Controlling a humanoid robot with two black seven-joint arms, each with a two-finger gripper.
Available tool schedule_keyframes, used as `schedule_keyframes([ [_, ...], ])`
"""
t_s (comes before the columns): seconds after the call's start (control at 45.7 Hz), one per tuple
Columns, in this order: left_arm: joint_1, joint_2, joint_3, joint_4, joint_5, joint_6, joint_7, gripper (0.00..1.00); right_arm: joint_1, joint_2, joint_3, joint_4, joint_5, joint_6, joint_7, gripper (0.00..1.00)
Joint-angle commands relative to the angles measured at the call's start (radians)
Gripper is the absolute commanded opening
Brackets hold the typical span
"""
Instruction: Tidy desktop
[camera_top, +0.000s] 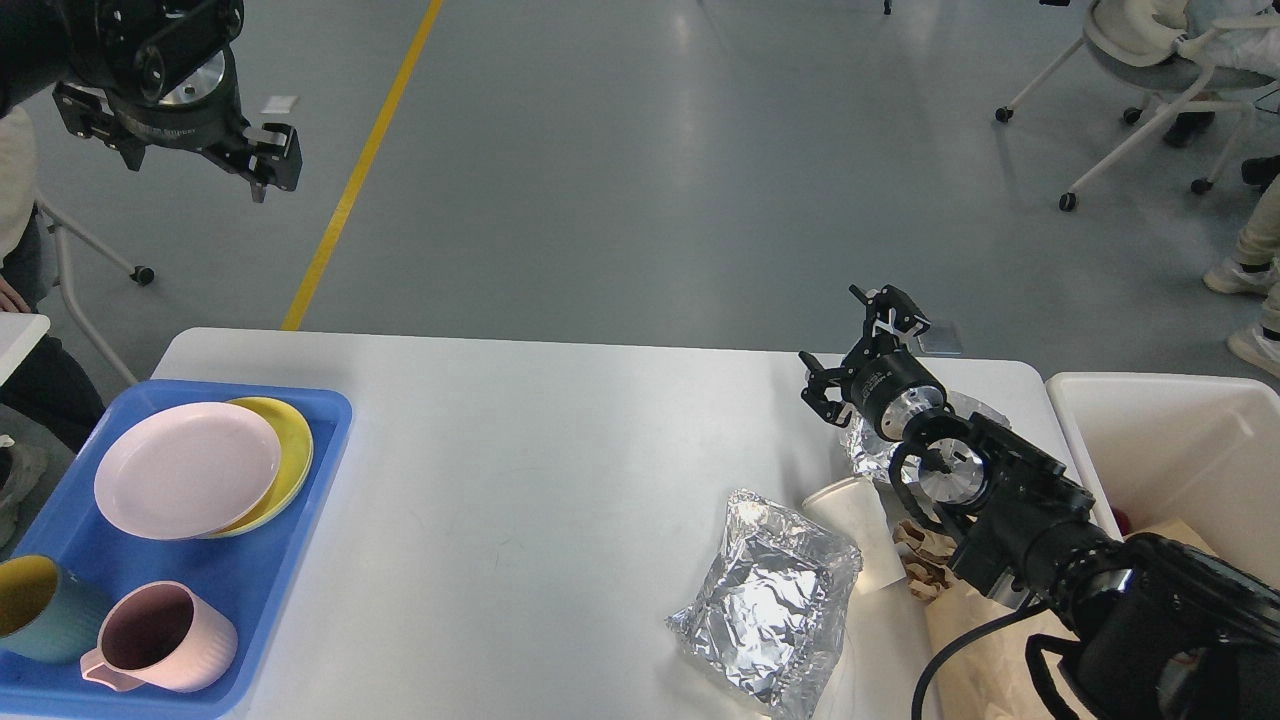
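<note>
Head view: the white worktop (520, 440) fills the lower middle of the picture, with grey floor and a yellow line beyond its far edge.

At its left end lies a blue tray (245, 585). In the tray a pink plate (187, 469) rests on a yellow plate (290, 450). Nearer in the tray stand a pink cup (160, 637) and a teal cup (35, 608) with a yellow inside.

Towards the right end of the worktop lies a crumpled foil wrap (770, 595). Just beside it lies a white paper cup (860, 530) on its side, then crumpled brown paper (975, 640). A second foil piece (870, 450) lies partly hidden under the right arm. A white bin (1170, 450) stands past the right edge of the worktop.

The left hand (180, 150) hangs high at the upper left, over the floor and well apart from the worktop; its fingers are spread and empty.

The right hand (855, 345) hovers near the far right part of the worktop, above the second foil piece; its fingers are spread wide and grip nothing.
</note>
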Motion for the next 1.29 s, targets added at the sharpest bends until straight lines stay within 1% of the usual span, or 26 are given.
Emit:
schedule_keyframes([
  [0.0, -0.04, 0.0, -0.002, 0.036, -0.002, 0.0, 0.002, 0.95, 0.0, 0.0, 0.0, 0.0, 0.0, 0.0, 0.0, 1.0],
  [0.153, -0.04, 0.018, -0.025, 0.139, -0.011, 0.0, -0.003, 0.95, 0.0, 0.0, 0.0, 0.0, 0.0, 0.0, 0.0, 1.0],
  [0.241, -0.036, 0.034, -0.097, 0.209, -0.036, 0.0, -0.005, 0.95, 0.0, 0.001, 0.0, 0.0, 0.0, 0.0, 0.001, 1.0],
  [0.372, -0.025, 0.121, -0.281, 0.245, -0.048, 0.0, -0.001, 0.95, 0.0, 0.0, 0.0, 0.0, 0.0, 0.0, 0.0, 1.0],
  [0.548, 0.001, 0.239, -0.605, 0.252, -0.048, 0.0, 0.0, 0.96, -0.001, 0.0, 0.0, 0.0, 0.0, 0.0, 0.0, 1.0],
  [0.635, 0.087, 0.274, -0.77, 0.257, -0.048, 0.0, 0.002, 0.96, 0.0, 0.0, 0.0, -0.002, 0.0, 0.0, 0.0, 1.0],
  [0.745, 0.205, 0.291, -0.927, 0.272, -0.049, 0.0, 0.005, 0.96, 0.0, 0.001, 0.0, 0.0, 0.0, 0.0, 0.0, 1.0],
  [0.81, 0.247, 0.304, -0.978, 0.282, -0.045, 0.0, 0.006, 0.96, 0.0, 0.0, 0.0, 0.0, 0.0, 0.0, 0.0, 1.0],
  [0.986, 0.28, 0.32, -1.013, 0.285, -0.054, 0.0, 0.002, 0.96, 0.0, 0.001, 0.0, 0.0, 0.0, 0.0, 0.0, 1.0],
  [1.183, 0.359, 0.314, -1.2, 0.285, -0.062, 0.0, 0.005, 0.96, -0.001, 0.001, 0.0, 0.0, 0.0, 0.0, 0.0, 1.0],
  [1.27, 0.383, 0.311, -1.228, 0.285, -0.063, 0.0, 0.005, 0.96, 0.0, 0.0, 0.0, 0.0, 0.0, 0.0, 0.0, 1.0],
])
